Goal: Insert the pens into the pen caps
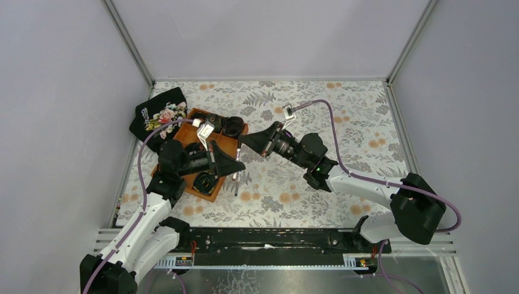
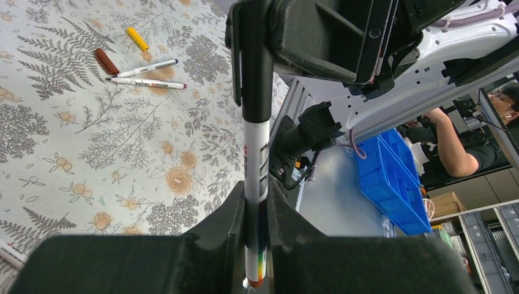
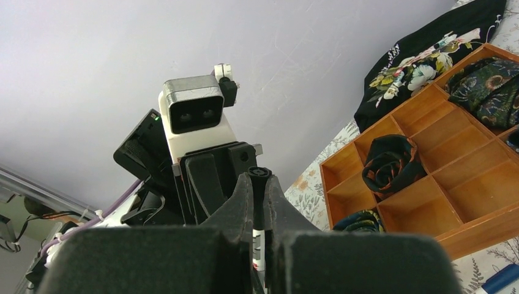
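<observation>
My left gripper (image 2: 256,196) is shut on the white barrel of a pen (image 2: 256,153). The pen's orange end sticks out below the fingers. My right gripper (image 3: 259,184) is shut on the black pen cap (image 3: 259,177), which sits on the top end of that same pen (image 2: 257,67). In the top view the two grippers, left (image 1: 238,164) and right (image 1: 242,142), meet tip to tip beside the wooden tray. In the left wrist view, two more pens (image 2: 147,67) (image 2: 145,82), a red cap (image 2: 106,61) and a yellow cap (image 2: 137,38) lie on the floral cloth.
A wooden compartment tray (image 1: 227,142) with rolled dark ties (image 3: 392,164) stands left of the grippers. A black floral pouch (image 1: 160,114) lies behind it. A blue object (image 3: 502,278) shows at the right wrist view's bottom corner. The metal rail (image 1: 275,240) runs along the near edge.
</observation>
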`<state>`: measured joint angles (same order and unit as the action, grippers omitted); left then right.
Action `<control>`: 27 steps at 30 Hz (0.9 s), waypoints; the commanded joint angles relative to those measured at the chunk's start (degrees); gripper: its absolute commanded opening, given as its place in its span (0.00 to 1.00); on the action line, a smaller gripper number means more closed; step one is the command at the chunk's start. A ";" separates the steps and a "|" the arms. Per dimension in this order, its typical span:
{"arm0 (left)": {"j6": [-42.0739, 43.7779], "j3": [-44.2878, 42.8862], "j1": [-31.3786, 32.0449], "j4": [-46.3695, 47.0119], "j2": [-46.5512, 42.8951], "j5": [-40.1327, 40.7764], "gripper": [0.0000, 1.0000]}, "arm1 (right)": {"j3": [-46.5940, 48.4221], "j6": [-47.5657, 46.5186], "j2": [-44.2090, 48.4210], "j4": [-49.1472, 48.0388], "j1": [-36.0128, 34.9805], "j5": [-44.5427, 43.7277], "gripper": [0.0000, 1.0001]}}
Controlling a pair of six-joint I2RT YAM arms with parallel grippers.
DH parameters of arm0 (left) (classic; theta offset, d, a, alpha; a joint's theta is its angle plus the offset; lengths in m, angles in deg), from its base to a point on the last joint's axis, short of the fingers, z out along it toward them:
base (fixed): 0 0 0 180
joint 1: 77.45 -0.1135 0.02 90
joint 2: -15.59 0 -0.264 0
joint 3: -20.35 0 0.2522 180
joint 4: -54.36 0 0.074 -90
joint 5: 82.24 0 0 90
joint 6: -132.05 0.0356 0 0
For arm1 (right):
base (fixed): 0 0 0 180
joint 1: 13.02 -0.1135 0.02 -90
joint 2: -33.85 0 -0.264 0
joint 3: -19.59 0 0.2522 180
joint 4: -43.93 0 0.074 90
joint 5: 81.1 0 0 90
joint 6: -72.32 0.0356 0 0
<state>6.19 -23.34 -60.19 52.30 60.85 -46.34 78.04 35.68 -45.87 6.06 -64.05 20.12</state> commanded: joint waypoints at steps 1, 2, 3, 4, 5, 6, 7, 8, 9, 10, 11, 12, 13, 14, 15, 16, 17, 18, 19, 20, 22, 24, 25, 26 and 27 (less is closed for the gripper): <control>-0.45 -2.59 -1.14 12.15 -0.90 7.18 0.00 | -4.47 2.00 -1.57 11.72 -8.60 17.35 0.00; -0.03 -2.71 -1.17 11.44 -0.92 7.78 0.00 | -4.78 1.95 -0.87 12.14 -8.58 16.80 0.00; 0.89 -2.94 -1.17 9.88 -0.92 8.53 0.00 | -4.66 1.13 0.24 13.41 -8.58 15.70 0.00; 2.13 -3.31 -1.10 7.52 -0.72 9.49 0.00 | -3.84 -0.78 1.44 15.88 -8.52 13.88 0.00; 3.02 -3.85 -0.88 4.32 -0.48 10.63 0.00 | -1.13 -3.53 2.68 22.19 -8.49 11.38 0.00; 3.84 -4.05 -0.68 2.43 -0.25 12.25 0.00 | 1.69 -6.58 3.87 28.20 -8.48 8.43 0.00; 4.34 -3.92 -0.02 -0.87 -0.06 14.17 0.00 | 3.51 -10.04 4.88 32.11 -8.43 4.51 0.01; 4.65 -3.58 0.85 -2.90 -0.04 16.19 0.00 | 7.15 -13.91 5.86 39.57 -8.21 0.89 0.09; 4.67 -2.99 2.29 -4.79 -0.02 18.93 0.00 | 9.02 -16.27 6.73 43.47 -7.78 -2.53 0.17; 4.41 -2.37 4.08 -6.46 0.13 21.91 0.00 | 10.20 -18.24 7.78 46.32 -6.91 -5.20 0.25; 4.09 -1.68 5.85 -8.10 0.38 24.98 0.00 | 10.69 -19.30 8.87 48.63 -5.46 -7.20 0.36; 3.51 -1.06 7.90 -9.82 0.87 28.26 0.00 | 10.61 -19.86 10.16 50.22 -3.53 -8.61 0.46; 2.92 -0.56 9.75 -11.33 1.68 31.20 0.00 | 10.10 -20.03 11.38 51.38 -1.02 -9.12 0.54; 2.37 -0.19 11.82 -13.03 2.68 34.48 0.00 | 9.60 -20.17 12.30 52.64 1.62 -9.19 0.60; 1.77 -0.06 13.81 -14.84 4.12 37.66 0.00 | 9.25 -20.78 12.88 54.26 4.16 -9.29 0.63; 1.23 -0.13 15.65 -16.68 5.88 40.68 0.00 | 9.09 -21.64 12.95 56.58 6.52 -9.70 0.65; 0.74 -0.42 17.72 -18.42 8.12 43.54 0.00 | 8.98 -22.89 12.70 58.85 8.34 -10.82 0.66; 0.44 -0.92 19.38 -20.00 11.40 45.89 0.00 | 8.82 -24.08 12.25 60.98 10.26 -11.98 0.66; 0.22 -1.70 21.30 -21.48 13.07 48.30 0.00 | 8.43 -24.75 11.63 62.85 12.05 -12.94 0.66; 0.13 -2.50 23.06 -22.63 16.46 50.34 0.00 | 8.07 -25.13 10.82 64.16 14.13 -13.32 0.65; 0.00 -4.15 25.80 -24.21 20.70 53.80 0.00 | 7.08 -26.41 8.99 65.99 17.85 -12.70 0.63; -0.07 -5.14 26.97 -25.04 24.02 56.11 0.00 | 6.36 -28.15 6.95 67.71 19.95 -14.11 0.61; -0.04 -5.52 27.23 -25.37 25.66 57.02 0.00 | 6.20 -29.11 5.27 68.35 20.74 -14.83 0.60; 0.07 -5.95 27.39 -25.78 27.08 57.72 0.00 | 6.11 -29.81 3.83 69.15 21.17 -15.74 0.58; 0.23 -6.47 27.50 -26.36 28.49 58.47 0.02 | 6.18 -30.67 2.40 69.81 21.56 -16.25 0.55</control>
<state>6.85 -26.21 -33.53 28.98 85.59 3.10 84.60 10.20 -39.45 70.01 -44.11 7.36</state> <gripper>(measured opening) 0.093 0.595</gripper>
